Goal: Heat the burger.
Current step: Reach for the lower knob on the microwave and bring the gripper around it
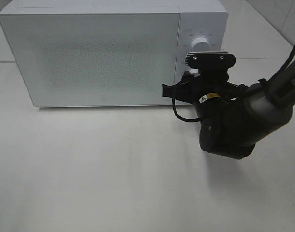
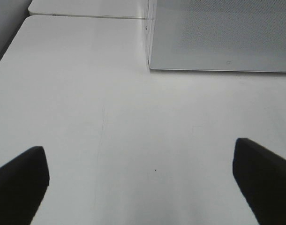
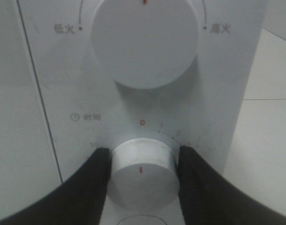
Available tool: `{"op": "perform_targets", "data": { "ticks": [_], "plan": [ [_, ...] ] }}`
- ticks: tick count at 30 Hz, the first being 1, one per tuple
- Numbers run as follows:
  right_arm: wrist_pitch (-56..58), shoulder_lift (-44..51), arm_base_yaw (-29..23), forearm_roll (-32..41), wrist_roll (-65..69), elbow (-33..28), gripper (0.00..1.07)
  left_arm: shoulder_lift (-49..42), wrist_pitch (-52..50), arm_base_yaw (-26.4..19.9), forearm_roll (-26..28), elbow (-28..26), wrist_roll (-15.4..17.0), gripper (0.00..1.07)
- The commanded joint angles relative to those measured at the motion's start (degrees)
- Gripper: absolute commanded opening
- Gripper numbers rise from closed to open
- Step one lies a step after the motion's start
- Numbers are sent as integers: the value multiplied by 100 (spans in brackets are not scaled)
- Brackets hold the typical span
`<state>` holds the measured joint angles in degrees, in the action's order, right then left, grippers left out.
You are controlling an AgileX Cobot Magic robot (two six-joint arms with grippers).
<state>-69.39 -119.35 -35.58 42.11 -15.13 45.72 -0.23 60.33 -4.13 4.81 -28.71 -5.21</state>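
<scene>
Burger unseen; right claw [image 3: 142, 161] clasps microwave [image 1: 89, 53] timer knob [image 3: 143, 180].

The burger cannot be seen in any view; the door of the white microwave [image 1: 89, 53] stands shut.

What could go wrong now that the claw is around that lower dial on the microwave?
1. The right gripper pinches the lower dial by its smooth sides; it might slip while twisting, leaving the red mark at zero.
2. Twisting too far could set too long a time.
3. The microwave stands on a smooth table; a hard push might shift it.
</scene>
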Motion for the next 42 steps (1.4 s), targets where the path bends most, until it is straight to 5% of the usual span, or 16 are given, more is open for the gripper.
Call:
{"op": "perform_targets", "data": {
  "ticks": [1,42],
  "plan": [
    [-332,0,17,6,40,52,16,-120,-86,0,52,23,17,100],
    [-344,0,17,0,1570,52,12,-120,-86,0,52,23,17,100]
  ]
}}
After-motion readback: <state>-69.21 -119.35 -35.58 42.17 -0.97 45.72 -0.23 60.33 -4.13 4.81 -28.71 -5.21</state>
